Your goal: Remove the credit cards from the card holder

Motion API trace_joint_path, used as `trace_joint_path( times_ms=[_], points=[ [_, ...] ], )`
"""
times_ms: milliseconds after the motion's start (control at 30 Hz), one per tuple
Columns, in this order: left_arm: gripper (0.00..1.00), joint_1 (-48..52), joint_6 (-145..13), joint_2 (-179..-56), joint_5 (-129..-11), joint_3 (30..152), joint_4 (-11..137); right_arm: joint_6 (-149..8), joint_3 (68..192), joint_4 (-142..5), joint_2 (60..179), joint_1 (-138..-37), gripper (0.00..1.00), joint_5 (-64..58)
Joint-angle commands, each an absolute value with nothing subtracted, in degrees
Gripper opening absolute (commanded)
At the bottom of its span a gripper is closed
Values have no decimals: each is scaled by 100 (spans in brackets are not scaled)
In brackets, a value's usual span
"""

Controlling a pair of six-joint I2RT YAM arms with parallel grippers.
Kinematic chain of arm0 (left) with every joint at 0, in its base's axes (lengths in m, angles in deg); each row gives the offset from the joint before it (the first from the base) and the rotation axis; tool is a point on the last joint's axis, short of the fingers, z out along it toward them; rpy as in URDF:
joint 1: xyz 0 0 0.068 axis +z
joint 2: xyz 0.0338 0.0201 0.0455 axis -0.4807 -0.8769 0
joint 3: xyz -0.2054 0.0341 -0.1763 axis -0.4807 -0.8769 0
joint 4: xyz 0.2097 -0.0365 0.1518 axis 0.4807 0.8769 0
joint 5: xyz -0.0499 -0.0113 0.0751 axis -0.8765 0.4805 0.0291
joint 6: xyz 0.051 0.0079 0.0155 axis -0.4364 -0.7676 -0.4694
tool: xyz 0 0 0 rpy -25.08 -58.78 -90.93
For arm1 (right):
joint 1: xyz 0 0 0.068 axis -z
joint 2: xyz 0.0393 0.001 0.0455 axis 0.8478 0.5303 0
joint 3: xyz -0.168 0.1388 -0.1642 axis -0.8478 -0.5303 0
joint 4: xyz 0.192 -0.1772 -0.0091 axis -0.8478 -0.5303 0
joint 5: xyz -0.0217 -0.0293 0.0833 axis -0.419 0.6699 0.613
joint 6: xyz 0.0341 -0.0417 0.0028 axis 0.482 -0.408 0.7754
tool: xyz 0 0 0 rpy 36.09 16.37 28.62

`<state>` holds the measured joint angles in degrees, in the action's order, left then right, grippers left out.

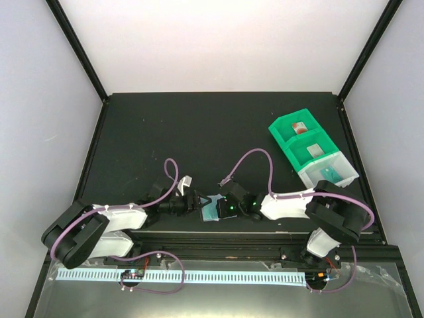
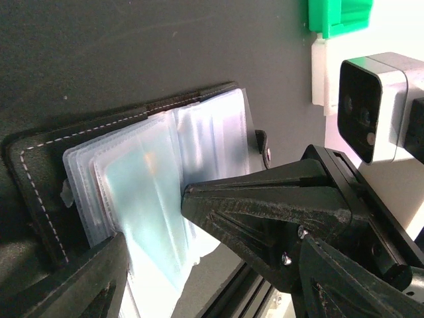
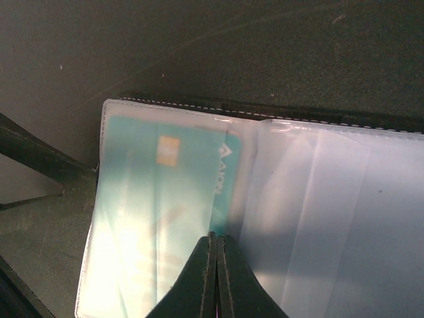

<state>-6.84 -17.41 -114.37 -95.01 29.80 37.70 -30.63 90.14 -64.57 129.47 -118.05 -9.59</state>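
Black cover, pale lining: the card holder (image 1: 211, 211) lies spread open near the front edge of the table (image 1: 165, 132), between the two arms.
Stitching: a white thread line runs along the rim of the dark cover.
Sleeves: clear plastic sleeves (image 2: 205, 142) fan out from the spine in a stack, glossy and slightly clouded.
Card inside: a teal card (image 3: 152, 199) with a small orange square sits in the sleeve on the left of the right wrist view.
Right gripper (image 3: 214, 248): fingers pressed tight together, tips at the sleeve edge beside the teal card. Whether a sheet is pinched between them cannot be told.
Left gripper (image 1: 191, 202): fingers spread wide at the holder's left side, the fanned sleeves lying between them.
Trays: a green tray (image 1: 301, 136) with two compartments stands at the far right, well apart from the holder, with a clear tray (image 1: 329, 173) touching its near end.
Red card (image 1: 299, 126): lies in the farther green compartment.
Surface: matte black, faintly speckled.
Room: pale walls (image 1: 199, 46) on three sides, framed by black posts.
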Motion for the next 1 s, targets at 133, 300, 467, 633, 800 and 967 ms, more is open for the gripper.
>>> trace_joint_path(
  times_ms=[133,300,467,633,800,967],
  points=[
    [72,-856,-1765,-11378,-9615,3328,3674,-3048,8743,-6318,12820,-11820,6,-1170],
    [73,-975,-1689,-11372,-9617,3440,3677,-3017,8687,-6222,12802,-11824,6,-1151],
    [73,-1050,-1677,-11411,-9581,3557,3715,-3002,8626,-6201,12664,-11825,9,-1258],
    [73,-1157,-1576,-11493,-9591,3636,3599,-2964,8448,-6009,12517,-11820,14,-1392],
    [73,-1284,-1537,-11715,-9565,3791,3556,-2919,8335,-5887,12356,-11826,17,-1457],
    [73,-1413,-1458,-11882,-9540,3897,3418,-2884,8251,-5938,12108,-11826,24,-1604]
  ],
)
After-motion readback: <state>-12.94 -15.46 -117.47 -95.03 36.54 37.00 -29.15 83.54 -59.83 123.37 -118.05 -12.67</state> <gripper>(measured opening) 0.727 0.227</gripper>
